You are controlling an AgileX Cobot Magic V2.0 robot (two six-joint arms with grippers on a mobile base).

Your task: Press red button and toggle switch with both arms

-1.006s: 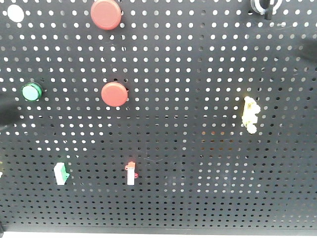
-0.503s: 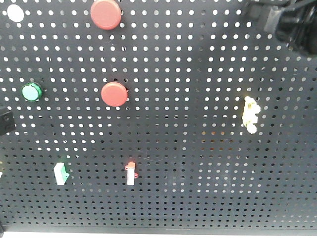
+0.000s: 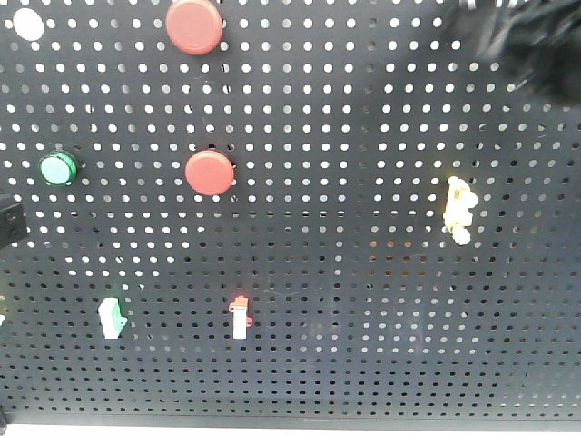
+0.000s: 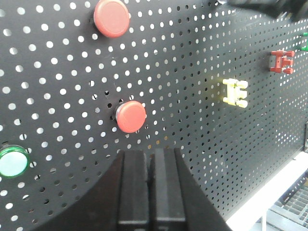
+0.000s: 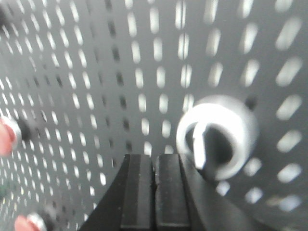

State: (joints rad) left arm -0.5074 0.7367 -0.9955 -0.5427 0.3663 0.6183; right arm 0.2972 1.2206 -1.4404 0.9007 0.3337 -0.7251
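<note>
Wrist-mounted views show both pairs of jaws closed, red button (image 4: 131,116) and silver switch (image 5: 221,113) close ahead.

Two red buttons: the upper red button (image 3: 193,25) at twelve o'clock from the lower red button (image 3: 210,173). One green button (image 3: 57,168), one white button (image 3: 29,23), one silver round switch (image 5: 216,137). Six small clip switches: two green switches (image 3: 112,318), two red switches (image 3: 239,318), two yellow switches (image 3: 458,209).
</note>
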